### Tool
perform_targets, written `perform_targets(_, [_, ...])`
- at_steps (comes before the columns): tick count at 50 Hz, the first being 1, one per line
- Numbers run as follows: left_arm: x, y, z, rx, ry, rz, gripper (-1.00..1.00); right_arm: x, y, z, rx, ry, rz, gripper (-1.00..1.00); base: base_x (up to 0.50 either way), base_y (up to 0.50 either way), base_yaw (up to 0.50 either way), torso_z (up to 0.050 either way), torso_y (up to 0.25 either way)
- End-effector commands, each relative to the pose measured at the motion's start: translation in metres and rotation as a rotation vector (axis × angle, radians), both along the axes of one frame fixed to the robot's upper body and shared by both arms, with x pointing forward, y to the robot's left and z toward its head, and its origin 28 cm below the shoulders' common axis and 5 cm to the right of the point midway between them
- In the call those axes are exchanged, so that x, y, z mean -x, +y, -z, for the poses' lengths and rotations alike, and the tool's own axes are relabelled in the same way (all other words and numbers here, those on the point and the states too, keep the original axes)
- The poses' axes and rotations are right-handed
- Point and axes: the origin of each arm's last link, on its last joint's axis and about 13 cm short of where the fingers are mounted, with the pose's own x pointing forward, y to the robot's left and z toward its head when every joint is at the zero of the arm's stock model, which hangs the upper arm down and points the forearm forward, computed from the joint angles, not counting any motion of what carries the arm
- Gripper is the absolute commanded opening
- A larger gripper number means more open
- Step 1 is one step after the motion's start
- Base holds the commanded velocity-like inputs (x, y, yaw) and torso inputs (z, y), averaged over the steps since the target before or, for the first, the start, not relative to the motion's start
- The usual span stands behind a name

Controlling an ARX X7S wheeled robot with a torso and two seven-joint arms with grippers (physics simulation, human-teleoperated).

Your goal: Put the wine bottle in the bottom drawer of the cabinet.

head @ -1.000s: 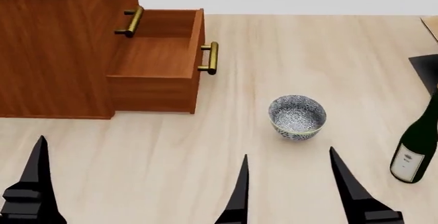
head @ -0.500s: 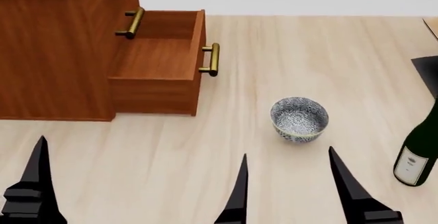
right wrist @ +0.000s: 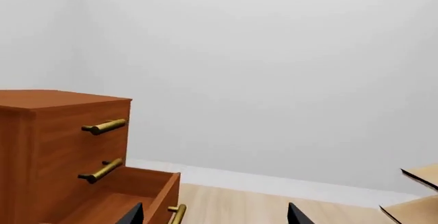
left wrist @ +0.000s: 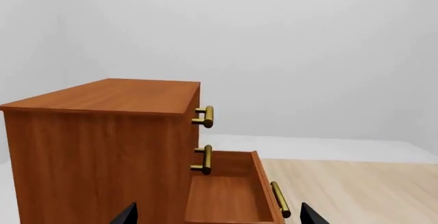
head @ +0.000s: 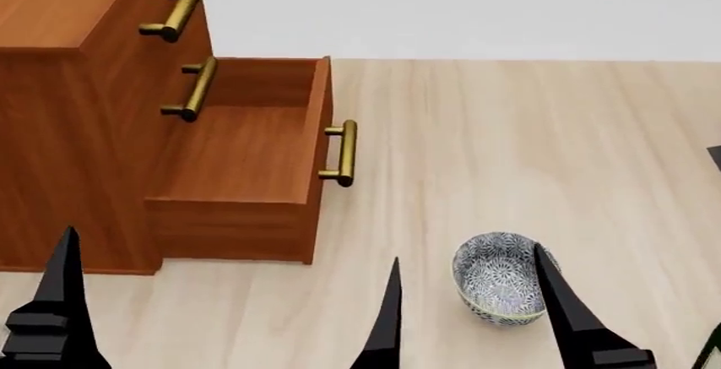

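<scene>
Bottom drawer (head: 242,162) of the cabinet (head: 67,124) stands pulled out and empty, its brass handle (head: 344,153) facing the worktop (head: 507,149). Left hand (head: 225,301) and right hand (head: 468,301) both hang open and hold nothing. The bottle (head: 712,354) shows only as a dark sliver at the head view's lower right corner, well apart from the drawer; a patterned bowl (head: 496,278) lies between. Step in hand: fetching the bottle. Next, probably, the right hand must reach rightward and grip it.
</scene>
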Motion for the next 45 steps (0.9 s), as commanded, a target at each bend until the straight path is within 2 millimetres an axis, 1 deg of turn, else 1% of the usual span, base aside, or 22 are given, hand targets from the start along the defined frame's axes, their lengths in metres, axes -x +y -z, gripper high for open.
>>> perform_targets(1, [0.0006, -0.0001, -0.0001, 0.007, -0.006, 0.0, 1.0, -0.0007, 0.0025, 0.002, 0.0, 0.004, -0.013, 1.0, 0.44, 0.0, 0.0, 0.0, 0.0])
perform_targets(36, [-0.0007, 0.0, 0.0019, 0.007, -0.001, -0.006, 1.0, -0.0001, 0.0016, 0.0015, 0.017, 0.007, -0.001, 1.0, 0.45, 0.0, 0.0, 0.0, 0.001])
perform_targets(45, [0.0003, 0.0003, -0.0006, 0.007, -0.003, -0.007, 1.0, -0.0001, 0.0012, 0.0031, 0.028, 0.024, 0.003, 1.0, 0.45, 0.0, 0.0, 0.0, 0.0])
